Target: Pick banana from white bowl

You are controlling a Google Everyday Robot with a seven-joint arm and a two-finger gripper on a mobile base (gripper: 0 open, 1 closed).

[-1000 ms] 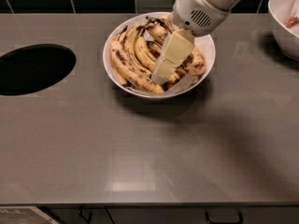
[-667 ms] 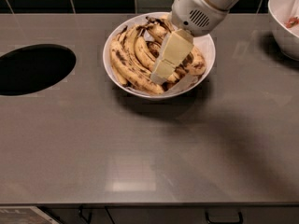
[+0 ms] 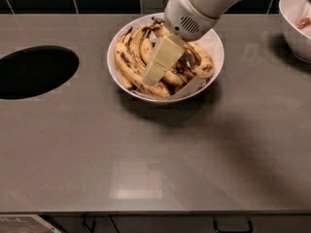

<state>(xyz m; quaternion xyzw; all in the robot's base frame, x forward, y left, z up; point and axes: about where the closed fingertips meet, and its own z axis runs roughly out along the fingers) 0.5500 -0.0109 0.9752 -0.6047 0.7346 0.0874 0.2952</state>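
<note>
The white bowl (image 3: 111, 57) stands at the back middle of the grey counter, with a thin paper liner, and holds several overripe bananas. One long, curved, spotted banana (image 3: 130, 66) lies along the bowl's left side. My gripper (image 3: 155, 73) reaches down from the upper right over the middle of the bowl, its cream-coloured tip above the bananas. The white arm housing (image 3: 187, 16) hides the bowl's back rim and part of the fruit. No banana is visibly lifted.
A round black hole (image 3: 34, 72) is cut into the counter at the left. A second white bowl (image 3: 295, 30) with pinkish bits is partly in view at the right edge. Dark tiles run along the back wall. The counter's front edge has drawers below.
My gripper and arm have shifted a little to the left over the bowl. The bananas and bowl have not visibly moved.
</note>
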